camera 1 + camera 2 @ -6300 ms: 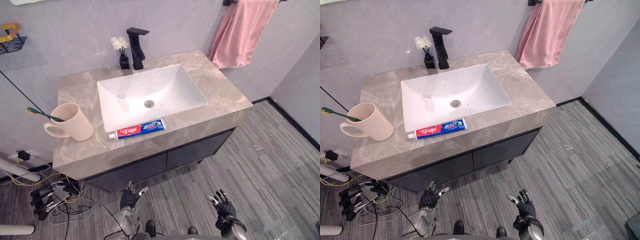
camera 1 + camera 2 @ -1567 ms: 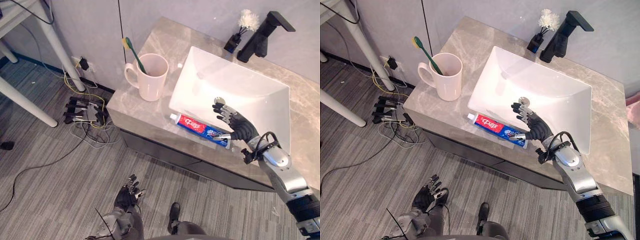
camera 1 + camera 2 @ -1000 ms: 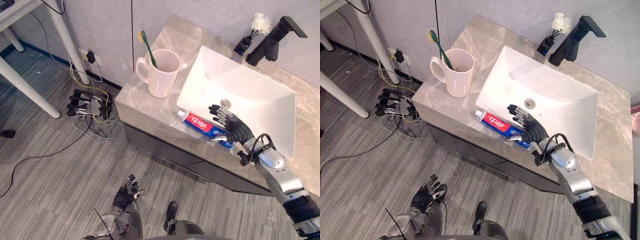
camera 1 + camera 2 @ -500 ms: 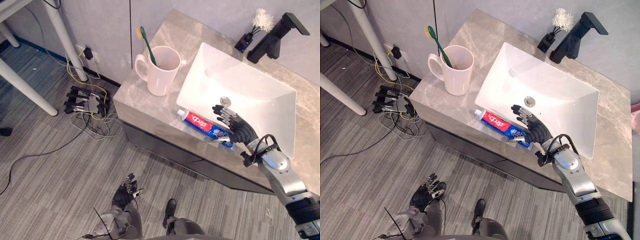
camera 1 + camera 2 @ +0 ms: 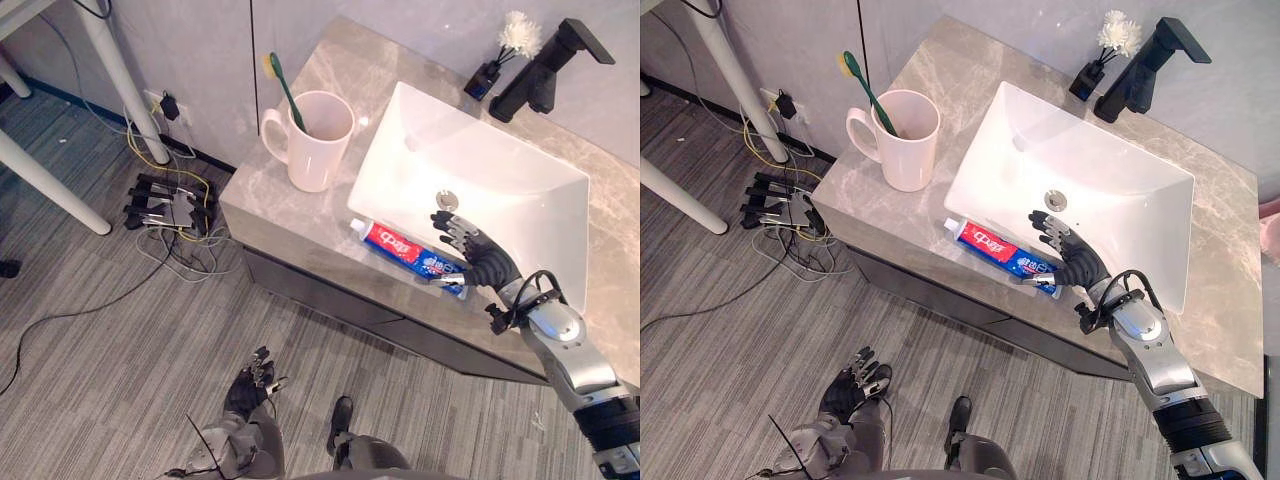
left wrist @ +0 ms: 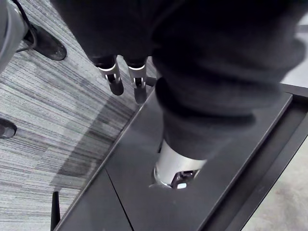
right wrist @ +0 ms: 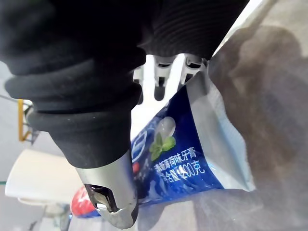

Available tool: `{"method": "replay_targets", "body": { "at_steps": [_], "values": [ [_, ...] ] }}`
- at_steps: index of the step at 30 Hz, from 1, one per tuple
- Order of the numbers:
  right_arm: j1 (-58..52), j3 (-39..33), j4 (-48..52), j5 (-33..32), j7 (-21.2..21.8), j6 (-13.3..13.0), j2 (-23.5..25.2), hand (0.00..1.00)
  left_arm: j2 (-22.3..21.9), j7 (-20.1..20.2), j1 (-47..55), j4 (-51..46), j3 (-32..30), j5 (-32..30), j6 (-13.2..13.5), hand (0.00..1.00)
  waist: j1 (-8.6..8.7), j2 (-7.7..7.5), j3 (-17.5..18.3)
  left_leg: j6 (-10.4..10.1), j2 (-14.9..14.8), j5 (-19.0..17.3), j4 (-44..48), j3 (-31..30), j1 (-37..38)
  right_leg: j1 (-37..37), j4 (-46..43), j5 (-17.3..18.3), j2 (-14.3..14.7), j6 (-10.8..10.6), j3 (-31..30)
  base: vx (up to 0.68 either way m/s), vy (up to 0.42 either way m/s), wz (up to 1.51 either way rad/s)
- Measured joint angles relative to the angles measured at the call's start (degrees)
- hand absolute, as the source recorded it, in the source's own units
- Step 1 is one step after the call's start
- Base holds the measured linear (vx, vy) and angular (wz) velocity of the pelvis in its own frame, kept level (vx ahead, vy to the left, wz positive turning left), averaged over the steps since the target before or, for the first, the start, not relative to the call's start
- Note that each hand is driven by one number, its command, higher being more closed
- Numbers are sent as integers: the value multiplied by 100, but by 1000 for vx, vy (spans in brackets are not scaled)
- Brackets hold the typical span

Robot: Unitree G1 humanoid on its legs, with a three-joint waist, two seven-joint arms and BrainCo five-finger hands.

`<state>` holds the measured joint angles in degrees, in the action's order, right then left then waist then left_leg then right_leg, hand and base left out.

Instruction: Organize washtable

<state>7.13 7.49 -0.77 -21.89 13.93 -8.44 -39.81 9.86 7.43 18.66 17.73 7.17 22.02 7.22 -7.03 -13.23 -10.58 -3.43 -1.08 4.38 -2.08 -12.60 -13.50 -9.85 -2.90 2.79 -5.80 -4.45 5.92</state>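
A red and blue toothpaste tube (image 5: 405, 248) lies on the grey marble countertop (image 5: 300, 215), along the front rim of the white sink (image 5: 520, 170). My right hand (image 5: 478, 258) hovers open over the tube's flat blue end. In the right wrist view its straight fingers (image 7: 161, 82) reach past the tube (image 7: 178, 159) and its thumb (image 7: 113, 192) lies beside it. A pink cup (image 5: 318, 140) holding a green toothbrush (image 5: 282, 88) stands left of the sink. My left hand (image 5: 250, 385) hangs open, low over the floor in front of the cabinet.
A black faucet (image 5: 545, 70) and a small black vase with a white flower (image 5: 500, 55) stand behind the sink. Power strips and cables (image 5: 165, 205) lie on the floor left of the dark cabinet (image 6: 192, 159). White table legs (image 5: 50, 180) stand at the far left.
About six seconds ago both hands hung low in front of the cabinet; my right hand has since risen onto the tube's end. Over the last second it barely moves; the camera has shifted.
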Motion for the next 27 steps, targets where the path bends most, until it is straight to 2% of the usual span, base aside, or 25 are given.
{"method": "replay_targets", "body": {
  "at_steps": [14, 15, 27],
  "values": [
    [-82, 30, 1, 457, 12, -1, -214, 0, 35, -1, 0, -38, -5, -6, 0, 0, -20, -37, -24, -1, 3, 2, 0, -130, -2, 61, 9, 7, 6, 5, 123, -1, -2, 4],
    [-103, 32, 0, 514, 35, -1, -264, 100, 54, -1, 0, -41, -10, -11, 0, 0, -26, -45, -29, -1, 3, 2, 0, -139, -2, 64, 9, 8, 7, 6, 131, -6, -6, 3],
    [-180, -155, -117, 1092, 103, -8, -599, 100, 107, -6, 35, -433, -219, -19, -6, 0, -175, -111, -103, -2, 9, 2, 1, -241, 30, 151, 6, 41, 12, 53, 186, 6, -3, 4]
  ]
}}
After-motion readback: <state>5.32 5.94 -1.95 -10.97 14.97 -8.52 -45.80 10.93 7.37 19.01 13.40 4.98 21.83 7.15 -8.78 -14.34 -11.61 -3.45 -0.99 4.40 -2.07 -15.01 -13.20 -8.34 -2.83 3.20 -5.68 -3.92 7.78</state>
